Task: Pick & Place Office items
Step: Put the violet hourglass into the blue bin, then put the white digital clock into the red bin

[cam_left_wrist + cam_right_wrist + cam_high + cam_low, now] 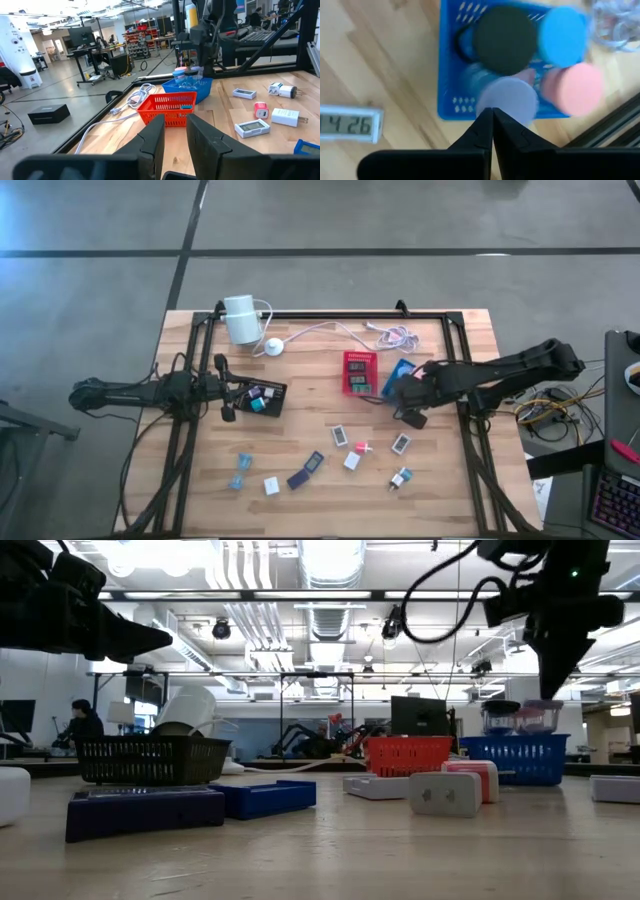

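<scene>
Small white, teal, pink and dark office items (351, 461) lie scattered.

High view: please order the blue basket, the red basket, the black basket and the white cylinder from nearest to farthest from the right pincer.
Counting from the right pincer:
1. Blue basket, just beside the pincer, toward the table's far edge.
2. Red basket, next to the blue one, nearer the table's middle.
3. Black basket, on the left side, by the left pincer.
4. White cylinder, at the far left corner.
</scene>
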